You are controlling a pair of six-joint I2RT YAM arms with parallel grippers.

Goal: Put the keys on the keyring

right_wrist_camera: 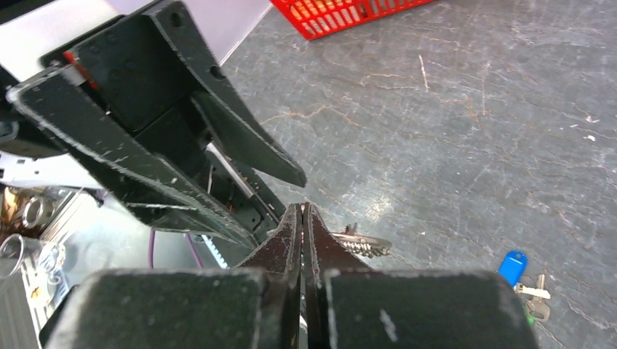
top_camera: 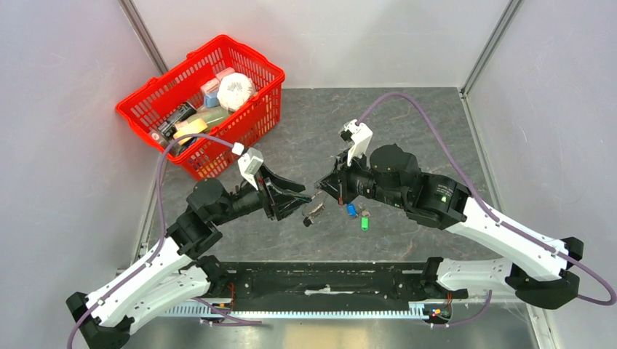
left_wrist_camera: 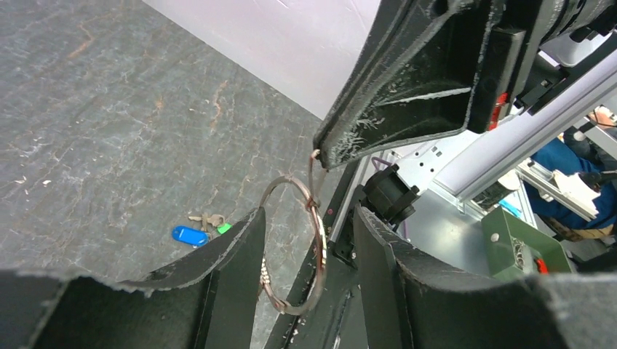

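Your right gripper (right_wrist_camera: 302, 212) is clenched, its two fingers pressed flat together. In the left wrist view its tip pinches a short bend of wire at the top of the keyring (left_wrist_camera: 294, 249), so you are holding the ring with that arm. Your left gripper (left_wrist_camera: 309, 218) is released, with its fingers (left_wrist_camera: 231, 265) standing well apart. The ring hangs in the gap between them, close against the finger on the left of that view, but you cannot tell from here whether it touches. From above, the two grippers meet tip to tip over the middle of the grey mat (top_camera: 407, 131). The keyring dangles just below and between them. Three loose keys lie on the mat just beside your right gripper, on its near side: a blue-headed key (top_camera: 351, 209), a plain silver key (top_camera: 367, 214) touching or nearly touching it, and a green-headed key (top_camera: 364, 223) just nearer the arm bases. The red basket (top_camera: 240, 134), full of assorted items, sits well apart at the far left corner.
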